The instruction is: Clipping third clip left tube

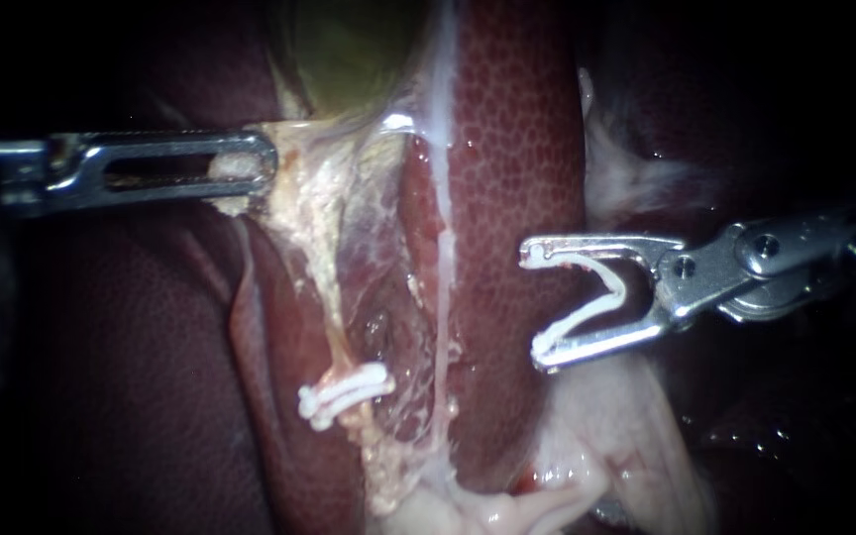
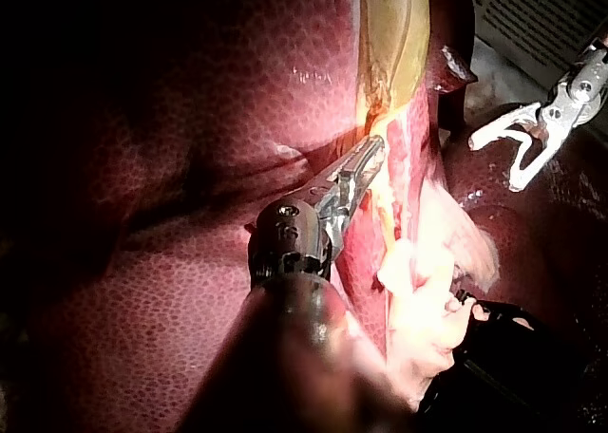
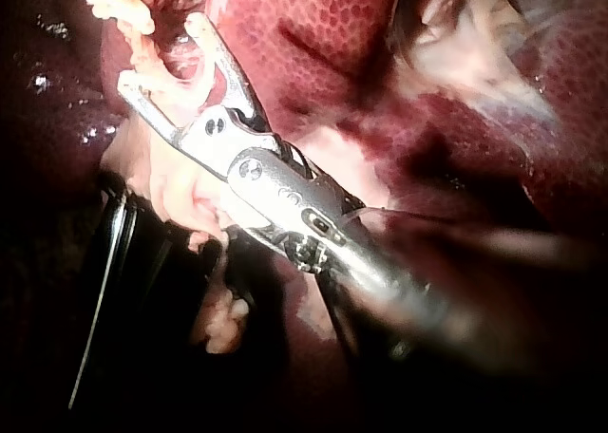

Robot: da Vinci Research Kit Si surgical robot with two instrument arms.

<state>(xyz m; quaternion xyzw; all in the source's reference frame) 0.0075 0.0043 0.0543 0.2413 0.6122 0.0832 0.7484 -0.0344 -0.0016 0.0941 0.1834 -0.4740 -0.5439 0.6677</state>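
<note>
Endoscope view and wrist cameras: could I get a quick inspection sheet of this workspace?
Surface: liver and gallbladder.
Job's things: left tube carries two clips; third clip, open, sits in the right instrument, apart from the tube.
Clutter: nothing seen.
Instruments: left instrument jaws shut on pale tissue under the gallbladder; right instrument jaws hold the third clip.
Cables: nothing seen.
Surroundings: black object beside the tissue; slotted panel beyond.

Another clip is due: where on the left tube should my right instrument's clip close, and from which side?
Likely the bare stretch of the left tube above the two clips, which the left instrument pulls taut, coming from the view's right: the right instrument's open clip faces it there.
</note>
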